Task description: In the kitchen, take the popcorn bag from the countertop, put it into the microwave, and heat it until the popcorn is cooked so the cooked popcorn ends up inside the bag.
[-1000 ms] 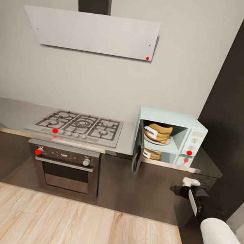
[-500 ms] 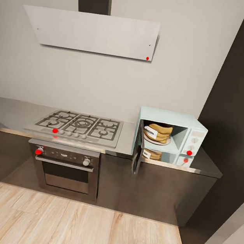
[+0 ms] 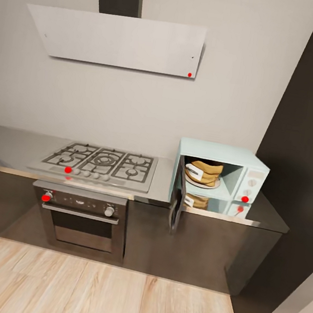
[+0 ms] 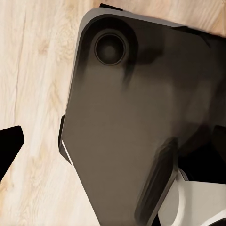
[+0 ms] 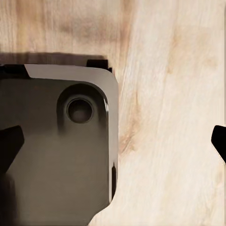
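The bag (image 3: 203, 171) sits inside the microwave (image 3: 218, 179) at the countertop's (image 3: 11, 146) right end, door (image 3: 176, 200) hanging open, hob (image 3: 102, 163) and oven (image 3: 82, 215) to its left, while both wrist cams stare down at the robot's dark base (image 4: 127, 122) and wood floor (image 5: 174, 117), fingertips spread wide on each.

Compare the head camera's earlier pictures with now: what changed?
The right arm, in view at lower right a second ago, has dropped out of the head view, and the view itself has shifted slightly. The popcorn bag still sits inside the microwave, whose door remains open.
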### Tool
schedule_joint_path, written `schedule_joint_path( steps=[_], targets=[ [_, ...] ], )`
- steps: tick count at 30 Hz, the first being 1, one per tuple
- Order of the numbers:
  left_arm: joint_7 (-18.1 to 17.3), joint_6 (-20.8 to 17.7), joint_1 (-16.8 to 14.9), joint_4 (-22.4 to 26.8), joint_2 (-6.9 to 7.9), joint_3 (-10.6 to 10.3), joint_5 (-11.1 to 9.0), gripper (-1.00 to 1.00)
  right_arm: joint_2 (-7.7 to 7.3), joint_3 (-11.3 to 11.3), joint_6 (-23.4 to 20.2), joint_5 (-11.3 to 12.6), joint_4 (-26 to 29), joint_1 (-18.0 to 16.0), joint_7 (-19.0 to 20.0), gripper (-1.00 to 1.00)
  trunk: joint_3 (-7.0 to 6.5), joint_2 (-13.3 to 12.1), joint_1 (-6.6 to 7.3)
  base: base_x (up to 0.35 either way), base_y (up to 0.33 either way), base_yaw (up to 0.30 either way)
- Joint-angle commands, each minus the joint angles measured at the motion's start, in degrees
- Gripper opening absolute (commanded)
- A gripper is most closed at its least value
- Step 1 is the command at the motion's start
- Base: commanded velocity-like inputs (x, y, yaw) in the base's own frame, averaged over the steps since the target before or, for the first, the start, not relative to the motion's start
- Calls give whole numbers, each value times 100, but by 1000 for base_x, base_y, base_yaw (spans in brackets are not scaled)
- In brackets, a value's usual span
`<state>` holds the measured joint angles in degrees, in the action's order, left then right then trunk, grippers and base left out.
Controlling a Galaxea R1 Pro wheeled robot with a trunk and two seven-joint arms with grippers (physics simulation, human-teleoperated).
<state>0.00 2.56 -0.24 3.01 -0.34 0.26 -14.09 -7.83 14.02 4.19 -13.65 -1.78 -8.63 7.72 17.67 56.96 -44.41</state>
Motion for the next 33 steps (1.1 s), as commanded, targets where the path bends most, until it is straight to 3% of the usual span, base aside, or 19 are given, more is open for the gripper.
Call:
schedule_joint_path(
  steps=[1, 14, 23, 24, 27, 29, 30, 33],
  targets=[
    [0, 16, -2, -2, -1, 0, -32, 100, -2, 49, 24, -50, -17, -7, 11, 100, 6, 3, -3, 314, 0, 0],
    [7, 16, -2, -2, -1, 4, -41, 100, 8, 36, 31, -77, -16, -7, 17, 100, 6, 3, -3, 307, 0, 0],
    [9, 24, -2, 83, 2, 0, -49, 100, 1, 31, 38, -77, -16, -7, 15, 100, 6, 3, -3, 97, 0, 0],
    [10, 18, -2, 322, 17, -4, -40, 100, 1, 31, 38, -77, -16, -7, 14, 100, 6, 3, -3, 6, 0, 0],
    [30, -84, -2, 1936, 87, -8, -9, 100, 1, 31, 38, -77, -16, -7, 18, 100, 6, 3, -3, 1, 0, 0],
    [33, -133, -4, 2758, 115, -9, 11, 100, 1, 31, 41, -77, -16, -7, 19, 100, 6, 3, -3, 0, 0, 0],
    [33, -310, -6, 3290, 117, -9, 20, 100, -3, 33, 44, -77, -16, -7, 19, 100, 6, 3, -3, 0, 0, 0],
    [11, -1477, -65, 4690, 90, -9, 22, 100, 0, 33, 46, -77, -16, -7, 19, 100, 6, 3, -3, 0, 0, 0]
  ],
)
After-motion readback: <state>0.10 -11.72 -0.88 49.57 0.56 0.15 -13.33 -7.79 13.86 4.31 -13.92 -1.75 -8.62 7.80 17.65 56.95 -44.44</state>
